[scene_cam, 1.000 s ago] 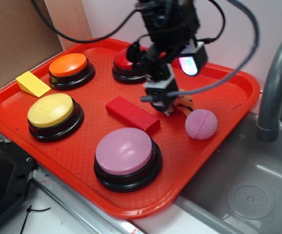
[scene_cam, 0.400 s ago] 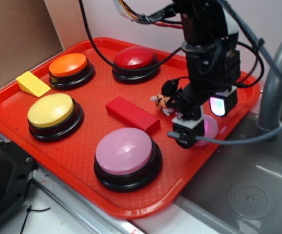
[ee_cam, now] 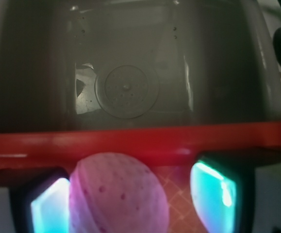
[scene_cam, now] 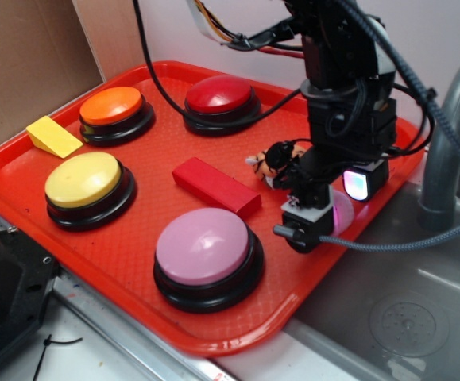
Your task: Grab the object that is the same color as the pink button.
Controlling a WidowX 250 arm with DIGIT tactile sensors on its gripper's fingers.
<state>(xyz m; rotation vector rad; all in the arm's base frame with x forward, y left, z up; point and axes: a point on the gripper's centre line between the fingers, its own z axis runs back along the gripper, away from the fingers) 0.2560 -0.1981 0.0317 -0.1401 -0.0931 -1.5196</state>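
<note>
Two glowing pads of the gripper stand apart around the pink ball (not yet clamped).

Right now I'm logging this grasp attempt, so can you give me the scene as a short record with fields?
target: pink ball, dimpled, on the red tray near its sink-side edge
colour match: pink button
gripper: lowered around the ball, one finger on each side
jaws: open, gap visible on one side of the ball
contact: cannot tell
nearby: tiger toy, red block
beyond tray: sink
</note>
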